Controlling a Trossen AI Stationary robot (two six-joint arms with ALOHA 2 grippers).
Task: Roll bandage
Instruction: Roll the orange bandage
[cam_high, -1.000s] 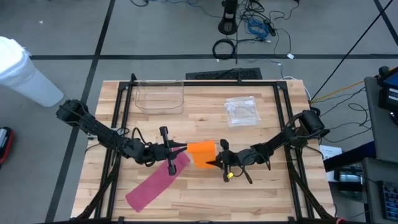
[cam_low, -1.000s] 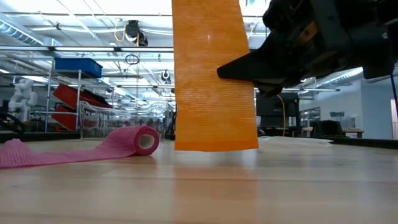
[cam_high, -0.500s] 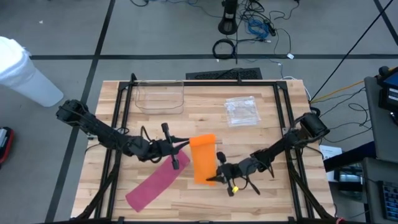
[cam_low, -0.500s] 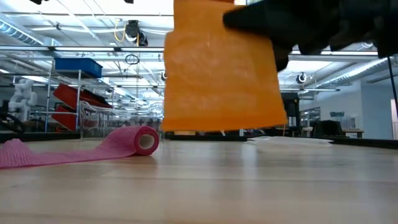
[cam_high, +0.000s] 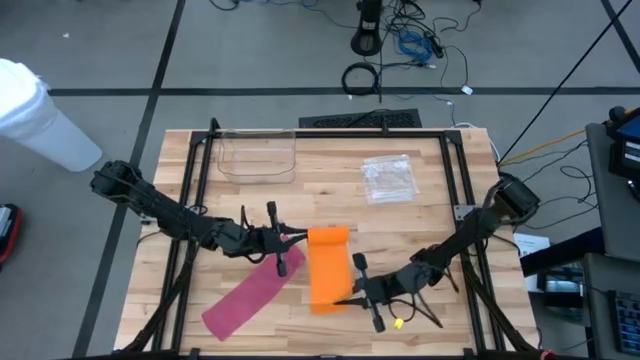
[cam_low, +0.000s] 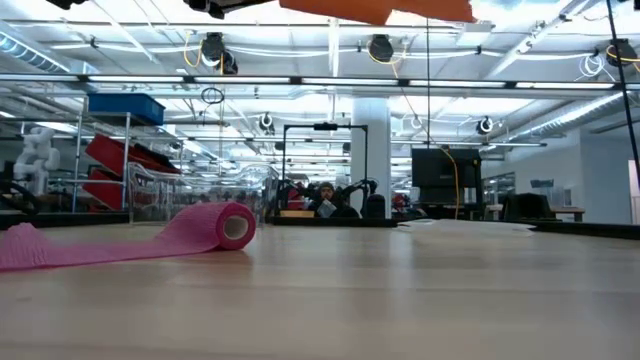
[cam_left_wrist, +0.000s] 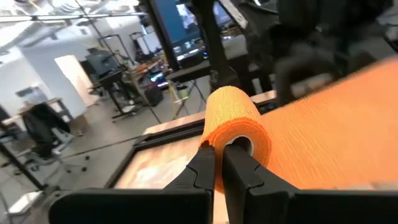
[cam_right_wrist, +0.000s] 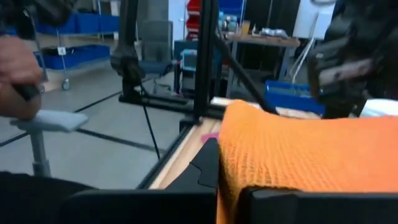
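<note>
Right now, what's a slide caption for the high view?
Both arms stretch an orange bandage flat above the table, left gripper and right gripper shut on opposite ends.

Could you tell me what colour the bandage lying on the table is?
Pink; the bandage shows best in the low view.

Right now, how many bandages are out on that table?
2. An orange bandage is stretched in the air between both arms near the table's middle; a pink bandage, partly unrolled, lies on the wood towards the front left.
</note>
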